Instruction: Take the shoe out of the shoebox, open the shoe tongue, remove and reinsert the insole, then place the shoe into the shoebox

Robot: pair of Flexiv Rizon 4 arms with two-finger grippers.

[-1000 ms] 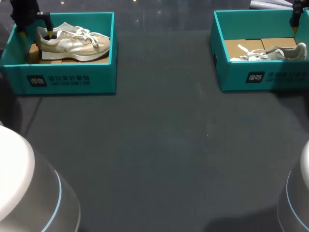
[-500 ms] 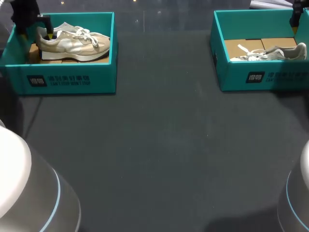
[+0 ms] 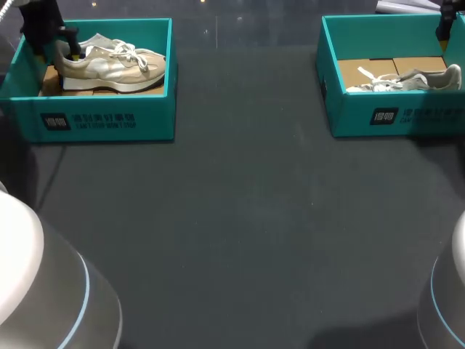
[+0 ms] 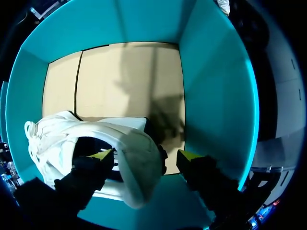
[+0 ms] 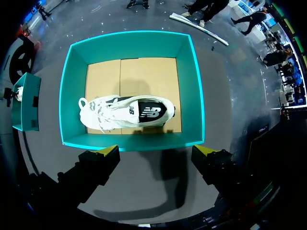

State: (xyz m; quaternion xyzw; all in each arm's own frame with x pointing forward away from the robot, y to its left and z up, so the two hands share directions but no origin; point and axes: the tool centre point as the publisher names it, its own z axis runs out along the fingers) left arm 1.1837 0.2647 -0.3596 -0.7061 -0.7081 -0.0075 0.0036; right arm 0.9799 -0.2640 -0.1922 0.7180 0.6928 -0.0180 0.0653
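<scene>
Close left claw (image 4: 146,155), now spread astride the heel of the shoe (image 4: 127,141) inside the shoebox (image 4: 213,96), squarely on the heel collar, check for two-sided grip, then lift straight up clear of the teal walls before swinging over the tabletop (image 3: 240,218).

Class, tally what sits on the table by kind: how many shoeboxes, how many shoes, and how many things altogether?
Teal shoeboxes: 2 (left shoebox, right shoebox)
Shoes: 2 (left shoe, right shoe), one in each box
Total: 4
</scene>
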